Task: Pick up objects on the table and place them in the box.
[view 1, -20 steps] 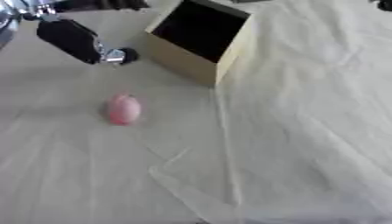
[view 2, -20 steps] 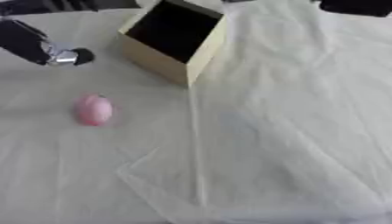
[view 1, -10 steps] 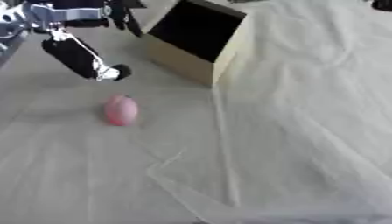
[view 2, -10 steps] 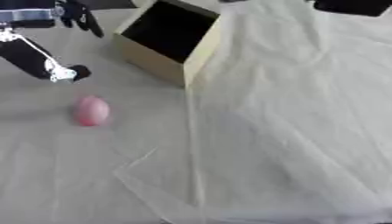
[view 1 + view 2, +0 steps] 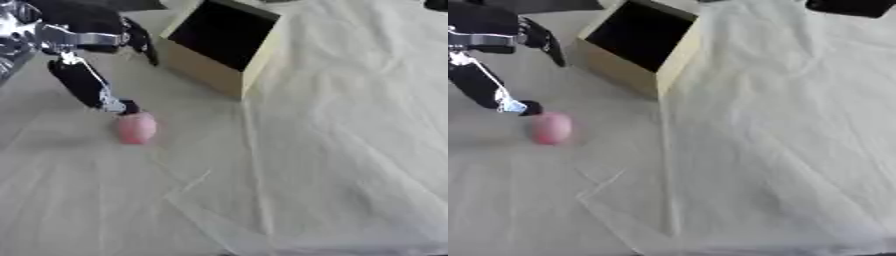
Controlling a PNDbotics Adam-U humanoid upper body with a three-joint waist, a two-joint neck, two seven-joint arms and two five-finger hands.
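Desk under creased white cloth, open tan box at far centre, left hand released, fingers spread, 1 fingertip just above pink egg-shaped object lying left of box, right hand unseen

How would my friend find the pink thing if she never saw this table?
Start at the open tan box at the table's far side, then look nearer and to the left. The small pink object lies on the white cloth, by the left hand. Nothing else is pink.

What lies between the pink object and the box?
Only bare white cloth between the pink object and the box, clearest in the left eye view.
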